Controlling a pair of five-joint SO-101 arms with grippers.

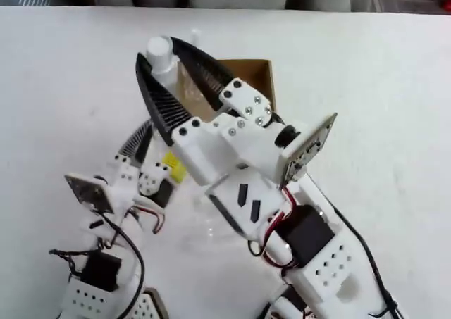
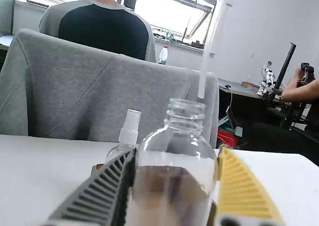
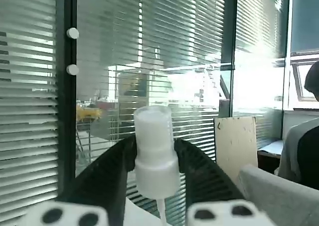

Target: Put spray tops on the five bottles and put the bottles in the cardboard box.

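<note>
My right gripper [image 1: 161, 51] is shut on a white spray top [image 3: 156, 156], held between its black fingers [image 3: 107, 173] high above the table. The top's thin dip tube [image 2: 202, 81] hangs just above the open neck of a clear bottle [image 2: 185, 117]. My left gripper [image 2: 177, 156] is shut on that bottle, upright between its grey and yellow fingers [image 2: 241, 191]. In the high view the left gripper [image 1: 151, 153] sits to the left of the right arm. The cardboard box [image 1: 252, 74] lies behind both arms, partly hidden. A second bottle with a spray top [image 2: 128, 131] stands just behind the held one.
The white table [image 1: 366, 72] spreads wide to the right and left of the arms. A grey chair back [image 2: 75, 96] stands beyond the table's far edge. The right arm's body [image 1: 303, 241] covers the near middle of the table.
</note>
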